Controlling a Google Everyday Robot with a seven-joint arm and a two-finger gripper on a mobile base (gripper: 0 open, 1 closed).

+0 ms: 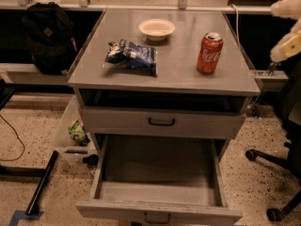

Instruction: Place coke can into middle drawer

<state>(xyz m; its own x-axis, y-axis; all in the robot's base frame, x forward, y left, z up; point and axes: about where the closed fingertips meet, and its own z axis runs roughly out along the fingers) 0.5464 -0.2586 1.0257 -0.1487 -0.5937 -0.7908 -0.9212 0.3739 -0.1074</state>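
Coke can (209, 53) is standing upright on the grey cabinet top (188, 76), toward the cabinet's right side, near its right edge and outside any drawer.

Floor (28, 126) around the cabinet: speckled tan terrazzo, running under and to both sides of it.

Cabinet is occupying the centre of the room view, with a dark recess and a pale rail behind it.

Middle drawer (160, 168) is hanging pulled well out of the cabinet's front, with its bare grey floor showing and nothing lying in it.

Upper drawer front (122, 121), just under the cabinet top, is sitting closed and carrying a black handle (161, 122).

Black backpack (47, 36) is leaning in the recess to the cabinet's left.

Office chair base (277, 161) is standing on the floor to the cabinet's right.

Gripper (286, 32) is hovering beyond the cabinet's right edge, cream-coloured and partly cut off. It is well apart from the can and holding nothing. Its fingers are wide apart.

Blue-and-white snack bag (132, 56) is lying flat left of centre on the cabinet top.

White bowl (157, 28) is sitting toward the back of the cabinet top, between bag and can.

Green crumpled object (77, 132) is lying low beside the cabinet's left side.
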